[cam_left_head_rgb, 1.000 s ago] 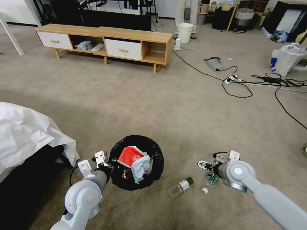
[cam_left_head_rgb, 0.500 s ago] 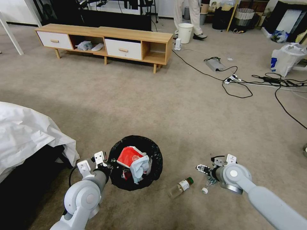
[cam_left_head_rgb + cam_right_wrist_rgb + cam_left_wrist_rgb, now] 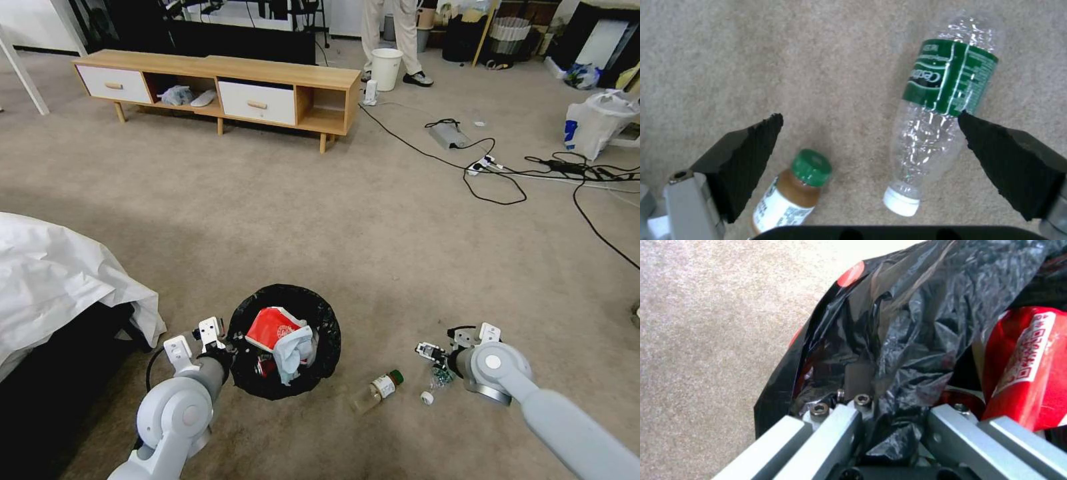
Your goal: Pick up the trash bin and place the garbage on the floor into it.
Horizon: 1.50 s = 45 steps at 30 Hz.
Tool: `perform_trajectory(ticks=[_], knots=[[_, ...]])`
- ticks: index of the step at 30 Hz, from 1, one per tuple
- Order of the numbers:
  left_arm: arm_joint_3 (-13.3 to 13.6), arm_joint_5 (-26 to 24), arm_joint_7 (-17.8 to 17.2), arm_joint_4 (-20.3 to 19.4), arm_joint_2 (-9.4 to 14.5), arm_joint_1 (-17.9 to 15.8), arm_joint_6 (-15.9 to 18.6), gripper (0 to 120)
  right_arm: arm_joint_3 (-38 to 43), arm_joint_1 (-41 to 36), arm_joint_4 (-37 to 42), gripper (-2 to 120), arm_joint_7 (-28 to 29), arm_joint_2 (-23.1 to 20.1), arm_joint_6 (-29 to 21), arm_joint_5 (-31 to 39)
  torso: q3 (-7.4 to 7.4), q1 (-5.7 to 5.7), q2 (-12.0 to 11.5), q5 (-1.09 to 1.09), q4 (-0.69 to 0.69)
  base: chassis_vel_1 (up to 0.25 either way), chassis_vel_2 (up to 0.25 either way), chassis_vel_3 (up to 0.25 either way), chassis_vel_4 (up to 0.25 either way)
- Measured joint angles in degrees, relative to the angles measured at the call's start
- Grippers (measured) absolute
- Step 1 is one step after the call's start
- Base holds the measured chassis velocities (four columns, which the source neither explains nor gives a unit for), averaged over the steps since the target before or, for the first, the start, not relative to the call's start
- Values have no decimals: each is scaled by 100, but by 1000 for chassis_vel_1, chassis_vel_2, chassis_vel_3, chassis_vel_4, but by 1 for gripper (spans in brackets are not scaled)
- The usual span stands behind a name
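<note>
Since a second ago: the right gripper [image 3: 437,360] has sunk closer to the carpet over the clear bottle; bin and left arm sit much as before.
Right gripper: fingers spread wide in the wrist view, black ribbed pads [image 3: 751,150] either side of the crushed clear water bottle [image 3: 938,123], nothing pinched yet.
Left gripper [image 3: 889,426]: clamped on the rim of the trash bin [image 3: 285,340], the black liner bunched between its metal fingers.
Trash bin: round, close in front of the robot on its left, already holding a red paper carton [image 3: 272,327] and a bluish tissue [image 3: 293,350].
Liner: thin, glossy, crinkled film; likely slippery and apt to tear or slide if only plastic is held.
Water bottle: lies on the beige carpet [image 3: 320,220] to the robot's right, thin dented plastic, green label, white cap; looks light and springy, should give under the pads.
Best hold: probably across the labelled middle, where the body is widest.
Second bottle: a small brown bottle [image 3: 377,390] with a green cap lies between bin and gripper, near the clear one but apart; stouter, smooth, liable to roll.
Carpet: short pile, soft enough to let the pads reach under a curve.
</note>
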Motion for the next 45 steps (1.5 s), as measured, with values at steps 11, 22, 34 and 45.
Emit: perform_trajectory(ticks=[11, 22, 34, 45], knots=[[38, 20, -8, 5, 26, 7, 0, 0, 107, -6, -450, 100, -82, 246, 46, -187, 0, 0, 0, 0, -1, 0, 0, 0, 0], [22, 14, -9, 24, 55, 20, -1, 0, 15, 140, -827, 100, -64, 560, 93, -295, 0, 0, 0, 0, 0, 0, 0, 0, 0], [0, -10, -2, 53, 91, 14, 0, 0, 21, 167, -1109, 100, -119, 684, 107, -501, 0, 0, 0, 0, 0, 0, 0, 0, 0], [19, -10, 14, 106, 72, -4, -1, 0, 74, 176, -1232, 100, -210, 705, 111, -613, 0, 0, 0, 0, 0, 0, 0, 0, 0]])
